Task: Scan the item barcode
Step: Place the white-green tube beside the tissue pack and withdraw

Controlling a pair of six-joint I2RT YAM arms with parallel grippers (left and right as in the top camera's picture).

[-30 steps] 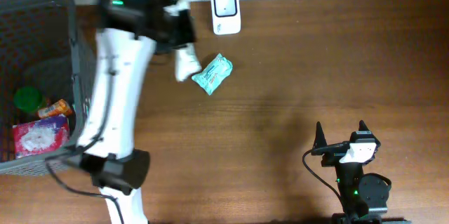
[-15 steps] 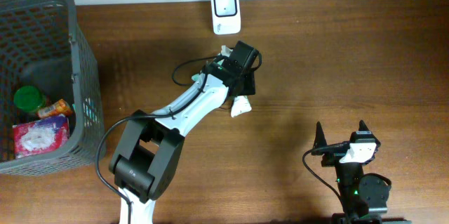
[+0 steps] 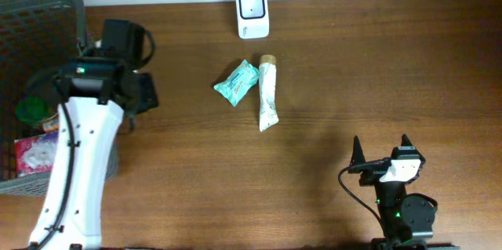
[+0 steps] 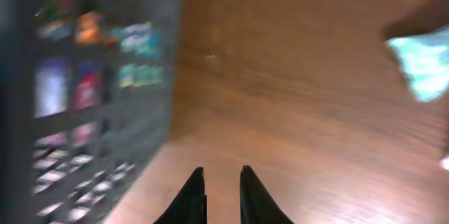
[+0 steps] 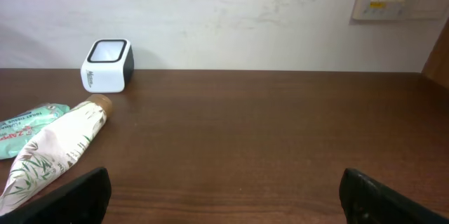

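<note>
while near one scanner [image 3: 252, 2], one tube [image 3: 267, 93], one packet [image 3: 237, 83]

Blur, cropping and cover in all three views

In the left wrist view everything is smeared: the goods [image 4: 88, 27] in the basket [image 4: 158, 112] are mere colour patches, the pack [image 4: 421, 66] runs off the right edge, and the left fingers [image 4: 193, 199] are cut at the bottom. Overhead, the left arm [image 3: 78, 148] covers its own fingers and part of the basket, which the left edge crops. In the right wrist view the right fingers [image 5: 77, 196] show only as dark corners, and the tube [image 5: 56, 147] runs off at the lower left, its print too small to read.
</note>
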